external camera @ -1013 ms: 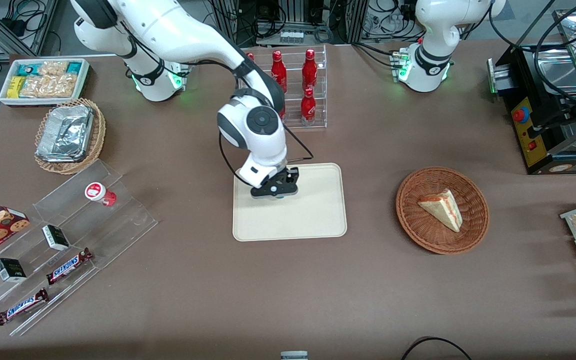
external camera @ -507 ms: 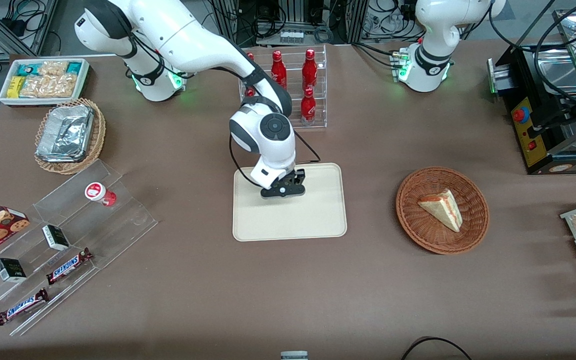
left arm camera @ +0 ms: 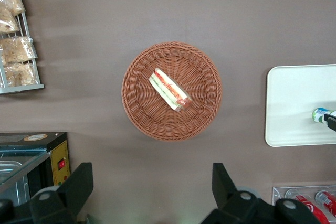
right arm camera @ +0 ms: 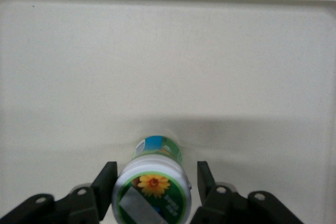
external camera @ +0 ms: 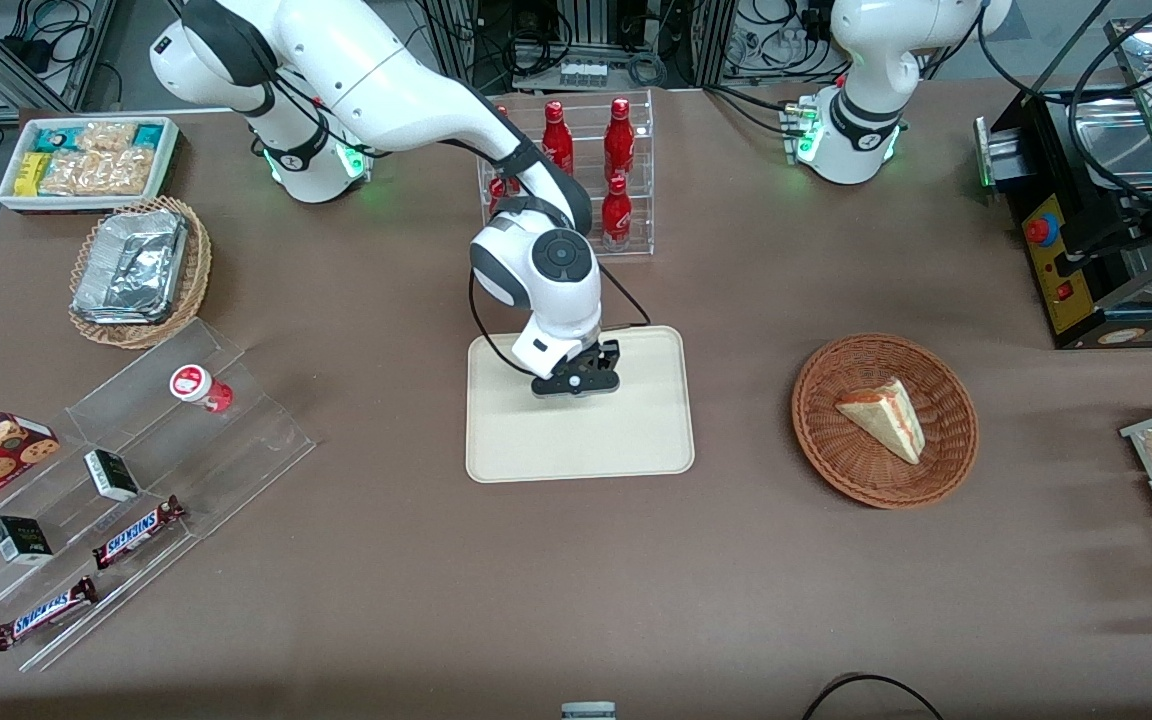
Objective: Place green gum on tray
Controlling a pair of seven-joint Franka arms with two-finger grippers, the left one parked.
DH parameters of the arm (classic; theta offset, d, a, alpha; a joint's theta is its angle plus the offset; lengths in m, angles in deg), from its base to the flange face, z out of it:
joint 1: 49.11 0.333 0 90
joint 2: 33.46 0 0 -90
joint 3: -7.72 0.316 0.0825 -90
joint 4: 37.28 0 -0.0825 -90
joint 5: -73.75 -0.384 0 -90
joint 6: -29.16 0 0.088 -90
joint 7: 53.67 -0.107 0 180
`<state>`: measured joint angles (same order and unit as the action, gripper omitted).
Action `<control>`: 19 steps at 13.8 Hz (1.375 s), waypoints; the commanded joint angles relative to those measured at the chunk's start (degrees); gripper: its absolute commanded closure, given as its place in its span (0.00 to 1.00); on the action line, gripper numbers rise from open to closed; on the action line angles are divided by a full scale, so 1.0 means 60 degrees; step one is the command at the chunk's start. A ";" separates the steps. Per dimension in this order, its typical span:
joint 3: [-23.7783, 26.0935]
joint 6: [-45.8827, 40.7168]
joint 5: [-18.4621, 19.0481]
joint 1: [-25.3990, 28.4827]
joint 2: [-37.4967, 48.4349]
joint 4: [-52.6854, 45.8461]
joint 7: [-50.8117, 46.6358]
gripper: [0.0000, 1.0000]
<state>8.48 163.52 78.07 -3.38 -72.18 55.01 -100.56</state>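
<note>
Hovering over the tray (external camera: 626, 440), the pincer (external camera: 578, 384) sits above the half of it nearer the bottle rack (external camera: 626, 175), close to the tray's edge on that side. Its two fingers (right arm camera: 106, 184) are clamped on the green gum (right arm camera: 154, 182), gripping just under the white lid with its green flower label; the blue-green and yellow body points down at the cream surface. Seen from the parked arm's wrist, the bottle pokes out sideways from the black fingers over the tray.
</note>
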 commanded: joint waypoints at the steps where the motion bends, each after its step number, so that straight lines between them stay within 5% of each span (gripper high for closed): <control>1: -0.0039 -0.0039 0.0291 -0.0121 -0.0023 -0.0280 -0.0109 0.00; 7: -0.0083 -0.1560 0.0306 -0.0970 0.2156 0.0773 0.0693 0.00; 12: -0.0054 -0.3110 0.0159 -0.2492 0.4997 0.2298 0.2349 0.00; 19: -0.0097 -0.5603 -0.0807 -0.5303 0.6773 0.2152 0.4781 0.00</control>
<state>7.47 132.13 74.86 -30.96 -34.28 66.51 -75.41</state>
